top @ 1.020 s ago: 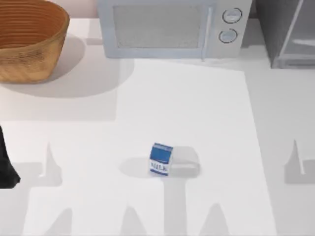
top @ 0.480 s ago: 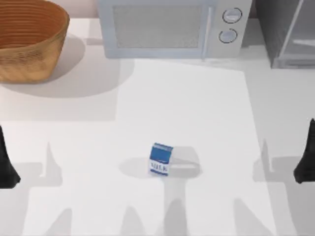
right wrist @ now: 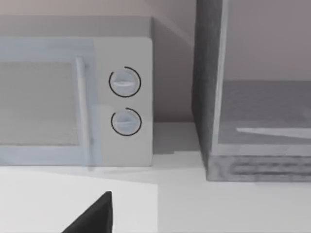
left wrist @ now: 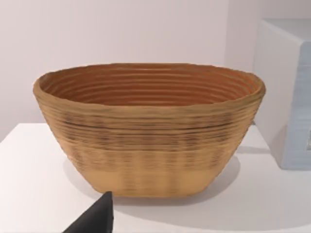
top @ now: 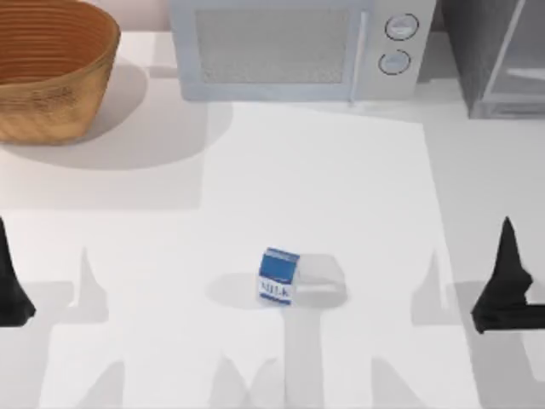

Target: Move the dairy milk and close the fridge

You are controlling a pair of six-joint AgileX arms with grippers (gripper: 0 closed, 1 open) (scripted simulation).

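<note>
The dairy milk (top: 278,277), a small carton with a blue top and white lower part, stands upright on the white table just front of the middle. My right gripper (top: 507,256) hovers well to the carton's right, near the table's right edge, apart from it. My left gripper (top: 7,285) sits parked at the left edge. The fridge (top: 490,60), a dark grey speckled cabinet, stands at the back right; its pale door frame (right wrist: 222,68) runs at a slant from the cabinet front. The right wrist view looks at the fridge (right wrist: 209,97).
A light grey microwave (top: 289,47) with two round knobs (right wrist: 125,81) stands at the back middle, beside the fridge. A large woven basket (top: 51,68) sits at the back left and faces the left wrist camera as the basket (left wrist: 150,131). Bare table surrounds the carton.
My right arm has come in from the right edge and moved leftward over the table. The milk carton and my left arm have not moved.
</note>
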